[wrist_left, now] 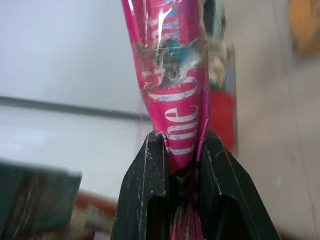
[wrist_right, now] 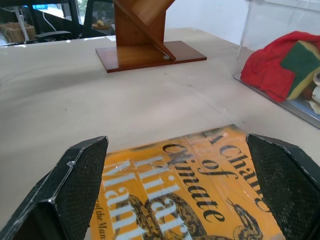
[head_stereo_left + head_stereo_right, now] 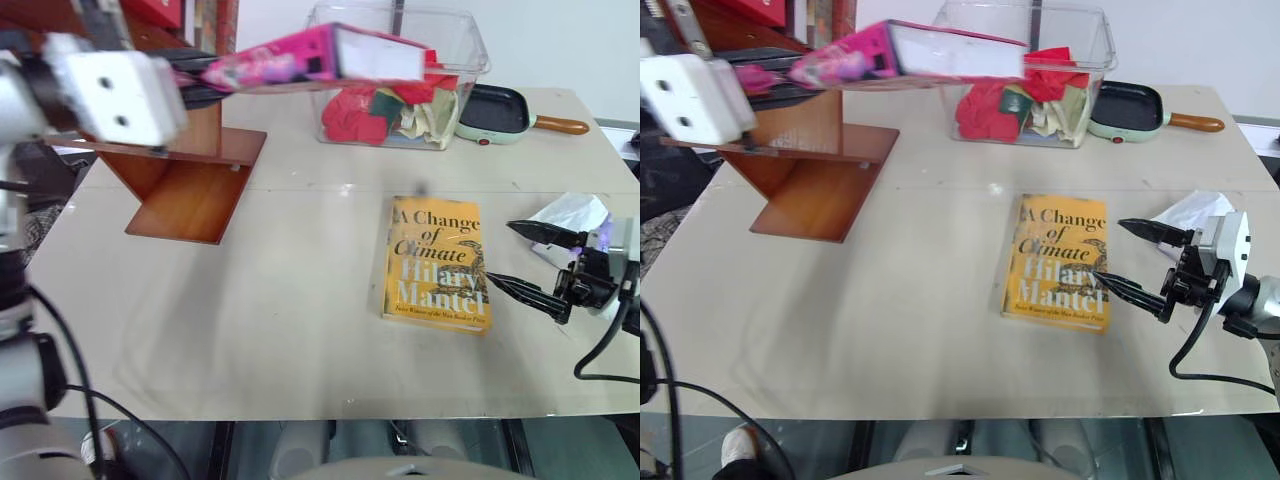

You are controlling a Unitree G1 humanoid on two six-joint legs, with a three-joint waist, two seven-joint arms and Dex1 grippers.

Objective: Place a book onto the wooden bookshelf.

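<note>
The bright pink book [image 3: 300, 58] hangs in the air at the far left, level with the top of the wooden bookshelf [image 3: 190, 180], its white page edges turned toward the clear bin. My left gripper [image 1: 182, 145] is shut on the book's lower edge, and the cover rises between its black fingers [image 1: 145, 185]. The bookshelf's base plate and slanted panels stand on the table under and behind the book. My right gripper [image 3: 500, 254] is open at the table's right side, a little above the tabletop and pointing at a yellow book, with nothing between its fingers.
A yellow book, "A Change of Climate" [image 3: 437, 262], lies flat right of centre. At the back stands a clear plastic bin [image 3: 462, 45] holding red cloth. Beside it are a small green pan [image 3: 495, 112] and, nearer, crumpled white paper [image 3: 570, 212].
</note>
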